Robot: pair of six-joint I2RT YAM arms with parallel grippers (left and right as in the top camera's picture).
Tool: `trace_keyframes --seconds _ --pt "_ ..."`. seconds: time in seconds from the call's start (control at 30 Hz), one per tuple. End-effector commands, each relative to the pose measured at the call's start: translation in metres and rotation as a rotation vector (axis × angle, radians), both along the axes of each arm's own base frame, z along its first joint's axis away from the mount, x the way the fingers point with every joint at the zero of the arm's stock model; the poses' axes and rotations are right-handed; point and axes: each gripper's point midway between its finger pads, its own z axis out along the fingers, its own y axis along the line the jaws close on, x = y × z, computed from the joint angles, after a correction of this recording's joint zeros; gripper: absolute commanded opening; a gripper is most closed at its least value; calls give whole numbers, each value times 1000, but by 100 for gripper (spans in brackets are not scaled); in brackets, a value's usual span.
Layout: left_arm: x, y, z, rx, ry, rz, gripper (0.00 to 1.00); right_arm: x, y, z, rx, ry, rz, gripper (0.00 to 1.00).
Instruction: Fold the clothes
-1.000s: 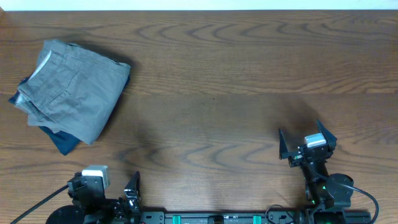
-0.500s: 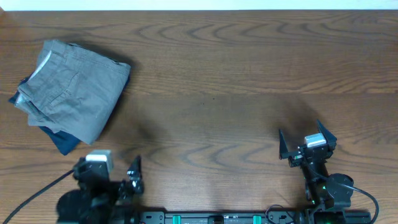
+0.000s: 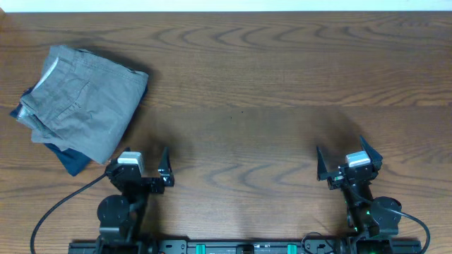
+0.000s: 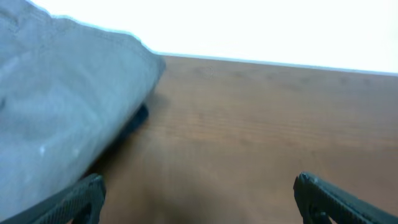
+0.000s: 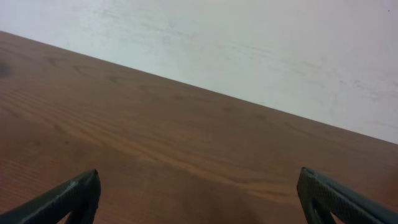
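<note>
The grey shorts (image 3: 83,102) lie folded at the far left of the table, on top of a dark navy garment (image 3: 70,160) whose edge shows beneath them. In the left wrist view the grey shorts (image 4: 56,112) fill the left side, with a dark strip of the navy garment (image 4: 138,118) under them. My left gripper (image 3: 138,169) is open and empty, just right of and below the pile, apart from it; its fingers (image 4: 199,196) show wide apart. My right gripper (image 3: 346,159) is open and empty at the front right; its fingers (image 5: 202,196) show over bare wood.
The wooden table (image 3: 268,92) stretches between the pile and the right arm. A pale wall (image 5: 249,43) lies beyond the table's far edge. Cables run from both arm bases along the front edge.
My left arm has come down and moved forward from the front edge, towards the pile, its gripper open throughout. The right arm and the clothes have not moved.
</note>
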Motion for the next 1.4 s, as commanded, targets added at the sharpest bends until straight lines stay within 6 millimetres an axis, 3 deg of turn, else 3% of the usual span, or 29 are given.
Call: trace_keyframes --seconds 0.0,0.23,0.33,1.37 --pt "8 9 -4 21 -57 49 98 -1 3 -1 -13 -3 11 99" --pt "11 27 -6 36 -84 159 98 -1 3 -1 -13 -3 11 99" --pt "9 24 -20 38 -29 135 98 -1 3 -1 -13 -3 11 99" --pt "10 18 -20 32 -30 101 98 -1 3 -1 -13 -3 11 99"
